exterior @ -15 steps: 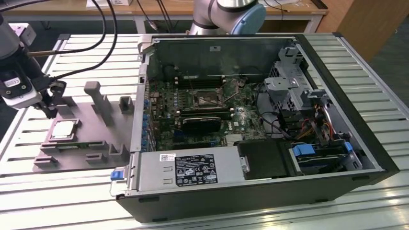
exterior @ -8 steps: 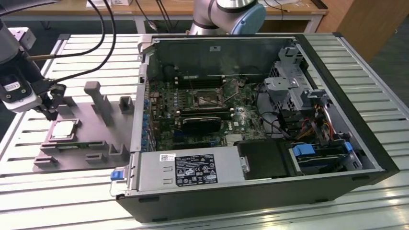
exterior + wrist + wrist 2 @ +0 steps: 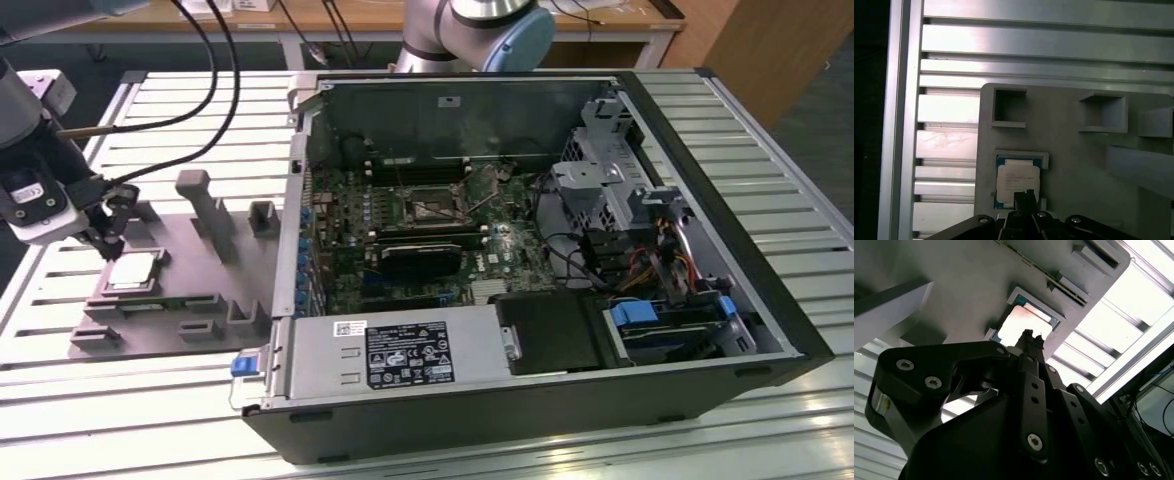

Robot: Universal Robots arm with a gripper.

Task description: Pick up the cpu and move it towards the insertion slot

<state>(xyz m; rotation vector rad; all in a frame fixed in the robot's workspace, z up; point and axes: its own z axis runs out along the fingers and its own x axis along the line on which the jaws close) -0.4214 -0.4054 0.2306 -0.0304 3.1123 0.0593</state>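
Observation:
The cpu is a small square chip with a silvery top, lying flat in a recess of the grey fixture plate at the exterior view's left. My gripper hangs just over the chip's edge, its thin fingers pressed together with nothing between them. Both wrist views show the cpu right beyond the gripper. I cannot tell whether the tips touch the chip. The insertion slot is a black square socket in a silver bracket on the green board inside the open computer case.
The fixture plate carries upright posts and small pockets. The open computer case lies on a slatted metal table, with its wall between plate and board. Cables trail above the plate. A black heatsink sits near the socket.

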